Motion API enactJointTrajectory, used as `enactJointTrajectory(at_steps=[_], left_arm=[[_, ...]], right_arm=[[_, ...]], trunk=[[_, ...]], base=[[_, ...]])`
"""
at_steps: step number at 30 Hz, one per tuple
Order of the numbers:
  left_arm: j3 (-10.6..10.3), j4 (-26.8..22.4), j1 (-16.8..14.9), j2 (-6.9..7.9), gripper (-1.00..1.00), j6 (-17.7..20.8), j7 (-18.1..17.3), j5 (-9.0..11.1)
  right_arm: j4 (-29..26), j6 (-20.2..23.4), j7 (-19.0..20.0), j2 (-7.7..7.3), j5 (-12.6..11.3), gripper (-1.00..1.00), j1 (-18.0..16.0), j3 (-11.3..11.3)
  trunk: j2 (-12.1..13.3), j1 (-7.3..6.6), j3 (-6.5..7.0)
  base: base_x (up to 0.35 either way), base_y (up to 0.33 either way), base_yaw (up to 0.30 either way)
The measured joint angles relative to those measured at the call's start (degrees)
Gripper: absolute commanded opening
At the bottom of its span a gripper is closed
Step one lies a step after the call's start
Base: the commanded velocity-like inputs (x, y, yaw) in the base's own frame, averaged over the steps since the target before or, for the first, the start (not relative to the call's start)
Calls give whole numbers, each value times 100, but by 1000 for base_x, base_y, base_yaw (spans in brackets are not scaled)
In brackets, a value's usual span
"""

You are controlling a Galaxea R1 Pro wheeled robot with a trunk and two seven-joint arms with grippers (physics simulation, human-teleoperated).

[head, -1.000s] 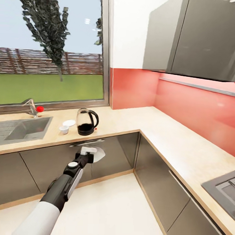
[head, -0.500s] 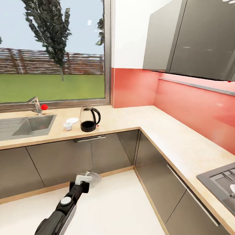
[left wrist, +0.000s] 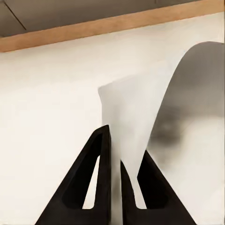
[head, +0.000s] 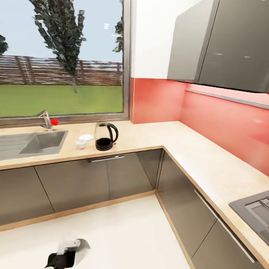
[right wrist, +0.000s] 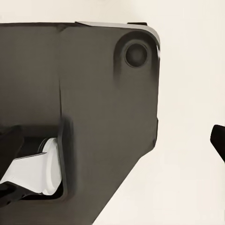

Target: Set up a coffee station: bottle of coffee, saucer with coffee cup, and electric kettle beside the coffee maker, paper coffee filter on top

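Paper coffee filter (left wrist: 140, 122): thin, pale, curled sheet, pinched at its lower edge between the two black fingers of the left gripper (left wrist: 115, 154). Jaws nearly together, paper sandwiched in the slot. The filter fans outward past the fingertips, one side bowing into a shaded curve. Soft and limp, so likely to flop or slip if swung fast.

Head view: left gripper (head: 69, 247) sits low over the white floor, filter a pale lobe (head: 82, 247) at its tip. Arm well below counter height.

Key relation: no coffee maker appears in any view, so the filter's target direction is undetermined. Kitchen countertop (head: 150, 137) lies ahead and above the gripper, L-shaped, light wood-grain over glossy dark-grey fronts. Left arm is the one carrying; my judgement is that it must rise well before any placing.

On the counter by the window: electric kettle (head: 105, 136), clear glass, black base and loop handle, upright. Just beside it on the sink side, coffee cup (head: 81, 144) and saucer (head: 86, 138), both small and white; cup stands off the saucer, near it, contact unclear. Steel sink (head: 36, 142) further along.

Right wrist view: a dark fingertip (right wrist: 218, 138) at the edge, over a dark matte robot body panel (right wrist: 93, 93). Right gripper state: cannot tell.
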Motion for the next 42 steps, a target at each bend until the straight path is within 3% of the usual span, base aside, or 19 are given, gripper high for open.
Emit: enactJointTrajectory(at_steps=[3,8,13,19,34,42], left_arm=[[113,566,-2,14,-100,-1,-1,-22],[86,1385,-5,21,-100,-17,3,-68],[51,1846,-6,-15,-100,-31,12,-238],[45,1949,-7,-23,-100,-81,28,-390],[68,1960,-8,-32,-100,-101,26,-378],[64,1957,-6,-17,-100,-109,-9,-358]], right_arm=[[-3,4,-1,-4,0,100,0,0],[-143,5,-8,-14,7,100,0,0],[-378,12,-10,-17,8,100,-1,0],[-547,21,-10,-18,15,100,0,0],[-562,21,-10,-18,16,100,0,8],[-549,23,-10,-18,20,100,0,8]], trunk=[[0,0,-8],[0,0,-33],[0,0,-63],[0,0,-102],[-1,0,-198],[-2,-2,-199]], base=[[0,0,252],[0,0,222],[0,0,221],[0,0,173],[0,0,-62],[136,23,171]])
